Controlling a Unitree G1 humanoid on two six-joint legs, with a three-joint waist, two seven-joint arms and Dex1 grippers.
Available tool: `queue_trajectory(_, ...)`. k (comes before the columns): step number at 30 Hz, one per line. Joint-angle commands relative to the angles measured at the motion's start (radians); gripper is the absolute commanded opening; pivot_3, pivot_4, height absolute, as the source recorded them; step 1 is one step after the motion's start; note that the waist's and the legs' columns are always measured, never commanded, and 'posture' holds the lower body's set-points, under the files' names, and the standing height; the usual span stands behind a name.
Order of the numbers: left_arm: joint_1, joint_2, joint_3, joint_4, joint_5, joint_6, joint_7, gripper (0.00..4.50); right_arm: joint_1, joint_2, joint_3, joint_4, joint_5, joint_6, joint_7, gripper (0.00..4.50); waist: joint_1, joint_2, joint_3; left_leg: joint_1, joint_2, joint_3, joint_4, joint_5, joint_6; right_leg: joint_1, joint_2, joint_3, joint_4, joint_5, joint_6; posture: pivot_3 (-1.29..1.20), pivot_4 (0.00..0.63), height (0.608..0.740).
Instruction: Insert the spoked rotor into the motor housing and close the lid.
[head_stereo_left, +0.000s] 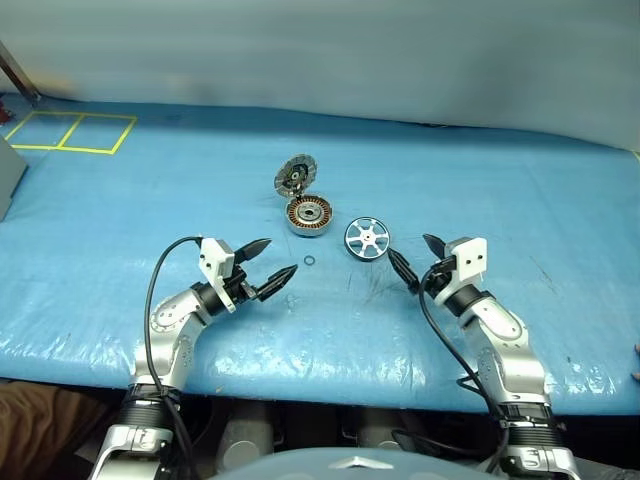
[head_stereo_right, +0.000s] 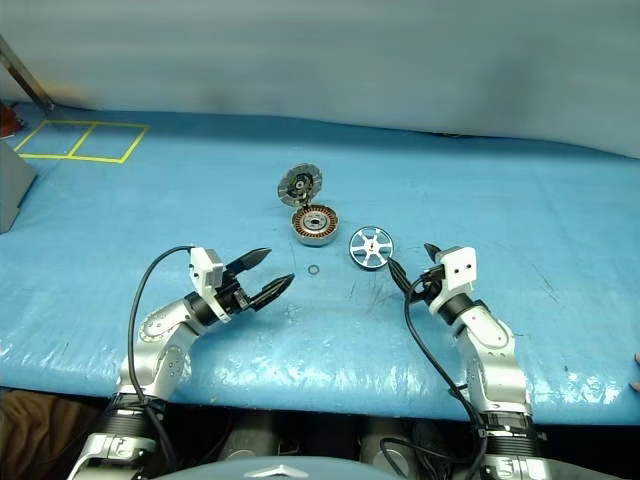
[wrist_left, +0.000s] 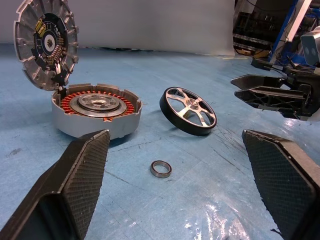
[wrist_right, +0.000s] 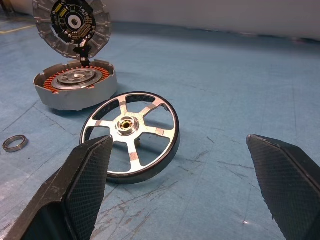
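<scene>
Three motor parts sit near the middle of the head-camera frame for you. You'll find the spoked rotor (head_stereo_left: 367, 238) just right of centre, tilted, one edge on the blue table cover (head_stereo_left: 120, 210) and the other raised. Just left of it stands the motor housing (head_stereo_left: 309, 214), its copper coils facing up and its cup unfilled. You can see the lid (head_stereo_left: 296, 177) standing upright at the housing's far edge, touching it, its dark segmented face turned toward you. Look slightly below the housing for a small metal ring (head_stereo_left: 309, 261), lying flat on the cover, apart from the rest. Your left gripper (head_stereo_left: 271, 262) hovers at lower left of the ring, fingers spread and holding nothing. Your right gripper (head_stereo_left: 417, 255) sits just right of the rotor, spread too, not touching it. Yellow tape squares (head_stereo_left: 68, 132) mark the upper left corner.
</scene>
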Motion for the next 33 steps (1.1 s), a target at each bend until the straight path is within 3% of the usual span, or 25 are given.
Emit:
queue_trajectory(1,-0.016,0.001,0.001,-0.013,-0.002,-0.009,-0.008,4.5,0.001,-0.005,-0.007,-0.04,0.006,-0.011,-0.002,4.48,0.0,0.0,0.0,0.0,0.0,0.0,0.0,0.0,0.0,0.0,0.0,0.0,0.0,0.0,0.0,0.0,0.15,0.74)
queue_trajectory(16,-0.023,0.008,-0.016,0.015,0.104,-0.082,0.035,4.5,-0.001,-0.005,0.011,-0.034,-0.035,-0.021,-0.017,4.48,0.0,0.0,0.0,0.0,0.0,0.0,0.0,0.0,0.0,0.0,0.0,0.0,0.0,0.0,0.0,0.0,0.15,0.74)
queue_trajectory(33,-0.029,0.015,-0.013,0.029,0.102,-0.069,0.034,4.5,0.002,-0.013,0.015,-0.048,-0.033,-0.012,-0.028,4.48,0.0,0.0,0.0,0.0,0.0,0.0,0.0,0.0,0.0,0.0,0.0,0.0,0.0,0.0,0.0,0.0,0.15,0.74)
